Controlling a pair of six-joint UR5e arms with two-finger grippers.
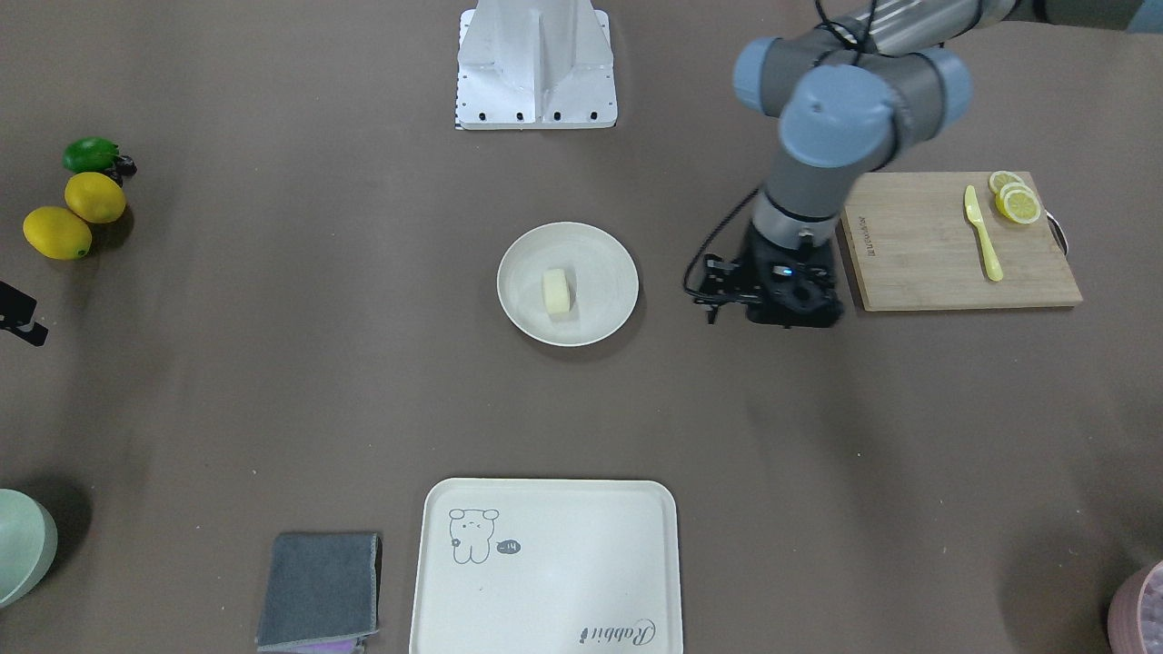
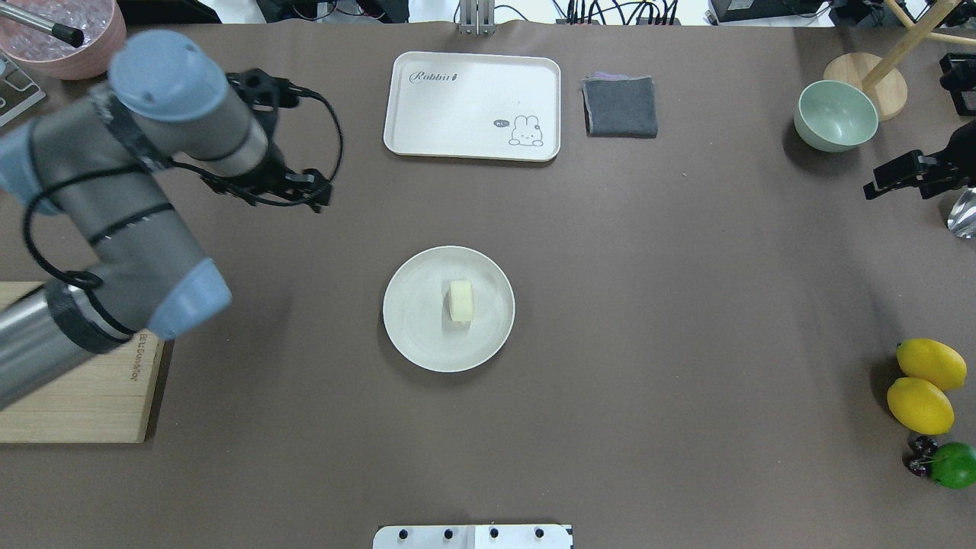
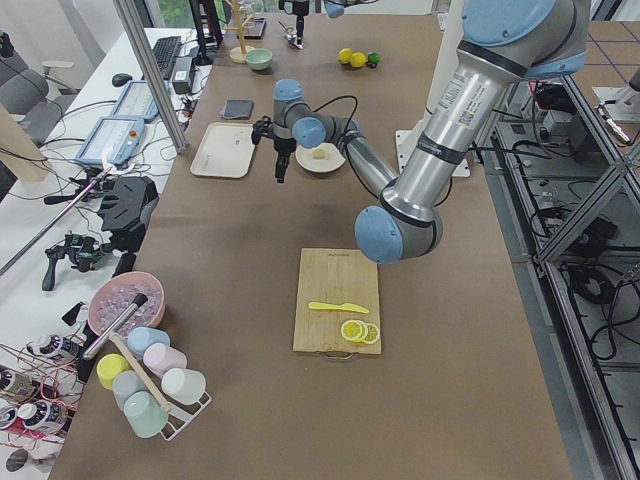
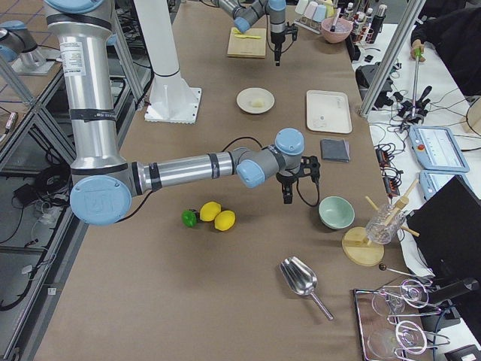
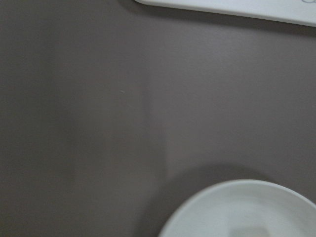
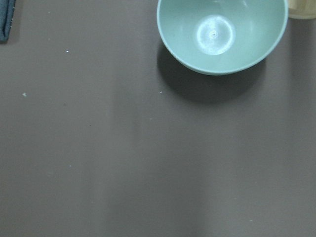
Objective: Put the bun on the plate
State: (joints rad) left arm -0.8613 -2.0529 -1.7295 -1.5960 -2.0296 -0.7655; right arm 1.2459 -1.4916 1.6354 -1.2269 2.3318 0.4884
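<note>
The bun, a small pale cream lump, lies near the middle of the round cream-white plate at the table's centre; the overhead view shows the bun and plate too. My left gripper hangs pointing down over bare table beside the plate, apart from it; its fingers are open. The plate's rim shows at the bottom of the left wrist view. My right gripper sits at the table's far side near the green bowl; it is open.
A cream tray with a drawing and a folded grey cloth lie beyond the plate. A wooden board holds a yellow knife and lemon slices. Two lemons and a lime lie on the right.
</note>
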